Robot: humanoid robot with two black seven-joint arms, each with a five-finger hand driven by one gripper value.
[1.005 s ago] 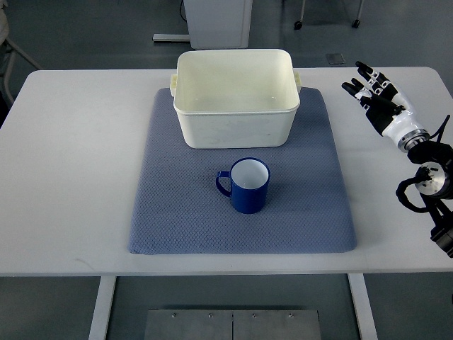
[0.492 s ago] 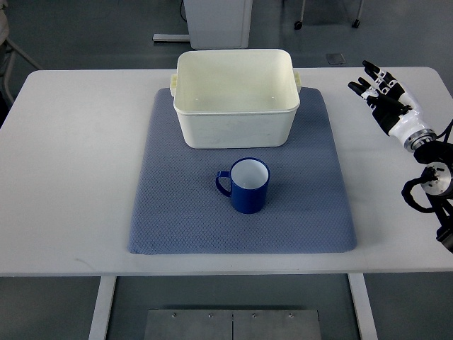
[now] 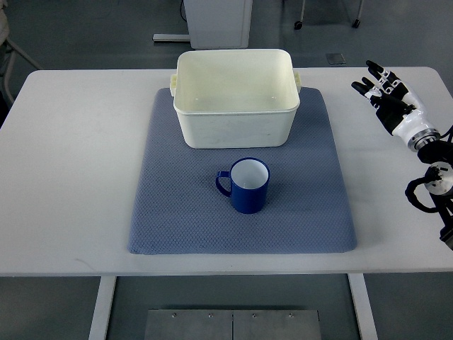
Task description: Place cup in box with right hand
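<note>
The cup (image 3: 248, 185) has not moved since the earlier frames: it stands upright on the blue-grey mat (image 3: 177, 212), just in front of the box (image 3: 236, 96) and apart from its near wall. What has shifted is the right hand (image 3: 388, 93), which has drifted a little further toward the right edge and slightly up the picture over the last second, so it now sits well apart from the cup, above the bare white table (image 3: 78, 156) near its far right corner. The cup is a deep blue mug with a white inside, and its handle points to the picture's left; nothing shows inside it. The box is cream-coloured, rectangular with rounded corners and small lugs at its sides, and rests on the far part of the mat. The right hand's dark fingers (image 3: 373, 69) are stretched out and slightly spread, with nothing in their grasp; its white wrist and black cabling trail off to the right edge.
</note>
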